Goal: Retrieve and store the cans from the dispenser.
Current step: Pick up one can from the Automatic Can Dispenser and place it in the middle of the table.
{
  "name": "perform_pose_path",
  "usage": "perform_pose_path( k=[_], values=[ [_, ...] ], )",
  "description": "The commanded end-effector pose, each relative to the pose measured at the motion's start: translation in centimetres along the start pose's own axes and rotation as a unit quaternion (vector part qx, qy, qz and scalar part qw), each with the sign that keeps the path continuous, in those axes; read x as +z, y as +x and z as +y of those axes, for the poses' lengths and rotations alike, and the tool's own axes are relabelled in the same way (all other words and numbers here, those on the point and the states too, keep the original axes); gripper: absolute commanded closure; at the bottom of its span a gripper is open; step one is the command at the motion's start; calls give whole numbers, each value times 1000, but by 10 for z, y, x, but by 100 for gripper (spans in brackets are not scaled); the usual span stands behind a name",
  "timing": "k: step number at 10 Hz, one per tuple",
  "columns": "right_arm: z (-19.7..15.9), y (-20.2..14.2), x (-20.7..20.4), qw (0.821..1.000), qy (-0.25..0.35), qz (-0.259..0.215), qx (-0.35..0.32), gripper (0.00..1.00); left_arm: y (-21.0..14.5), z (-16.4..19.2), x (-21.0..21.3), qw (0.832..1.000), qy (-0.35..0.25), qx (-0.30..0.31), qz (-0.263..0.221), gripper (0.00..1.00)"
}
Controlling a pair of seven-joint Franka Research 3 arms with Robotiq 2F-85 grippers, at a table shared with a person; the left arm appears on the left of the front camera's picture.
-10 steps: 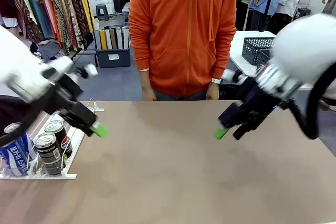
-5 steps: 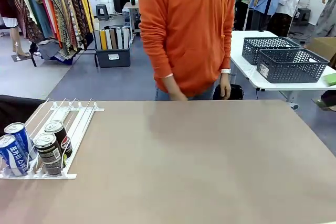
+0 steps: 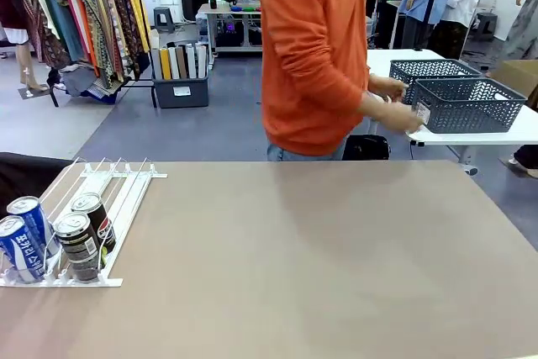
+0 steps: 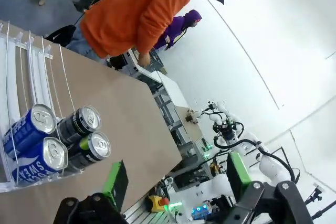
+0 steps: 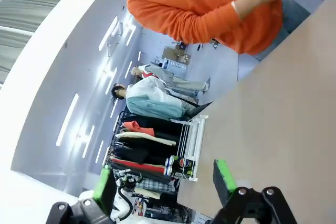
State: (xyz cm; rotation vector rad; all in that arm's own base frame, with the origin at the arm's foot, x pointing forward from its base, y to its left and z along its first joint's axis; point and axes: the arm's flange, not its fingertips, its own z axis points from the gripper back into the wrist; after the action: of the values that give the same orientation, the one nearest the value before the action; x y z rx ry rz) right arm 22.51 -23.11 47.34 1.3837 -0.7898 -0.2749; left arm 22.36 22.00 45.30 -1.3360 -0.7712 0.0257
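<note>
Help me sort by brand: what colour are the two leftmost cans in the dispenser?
Blue and white, silver tops; the cans show best in the left wrist view.

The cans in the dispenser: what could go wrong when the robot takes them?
The cans sit packed together at the low end of the dispenser; reaching for one may knock a neighbour. The person is turned away toward a grey basket on another table; storing may have to wait.

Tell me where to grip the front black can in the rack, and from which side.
Grip the front black can by its upper body, under the silver top, coming from above on its right side. It leans in the right lane of the dispenser, a second black can close behind, a blue can on its left; top and right flank look freest.
</note>
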Motion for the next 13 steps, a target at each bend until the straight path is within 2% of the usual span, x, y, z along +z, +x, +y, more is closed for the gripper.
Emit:
perform_pose_path(
  k=[1, 7, 8, 9, 10, 12, 13],
  values=[
    [9, -2, 2, 1000, -9, 4, -1, 0, 0, -7, 0, 1000, 2, 3, 5, 0],
    [9, -2, 2, 1000, -9, 4, -1, 0, -2, -4, -1, 1000, 10, 8, 10, 0],
    [9, -2, 2, 1000, -9, 4, -1, 0, -6, -26, -11, 996, 65, -43, 33, 0],
    [9, -2, 2, 1000, -9, 4, -1, 0, -6, -46, -34, 986, 110, -76, 98, 0],
    [9, -2, 2, 1000, -9, 4, -1, 0, -6, -66, -74, 956, 192, -117, 187, 0],
    [9, -2, 2, 1000, -9, 4, -1, 0, -19, -86, -146, 856, 337, -207, 332, 0],
    [9, -2, 2, 1000, -9, 4, -1, 0, -23, -86, -175, 807, 395, -235, 370, 0]
  ],
)
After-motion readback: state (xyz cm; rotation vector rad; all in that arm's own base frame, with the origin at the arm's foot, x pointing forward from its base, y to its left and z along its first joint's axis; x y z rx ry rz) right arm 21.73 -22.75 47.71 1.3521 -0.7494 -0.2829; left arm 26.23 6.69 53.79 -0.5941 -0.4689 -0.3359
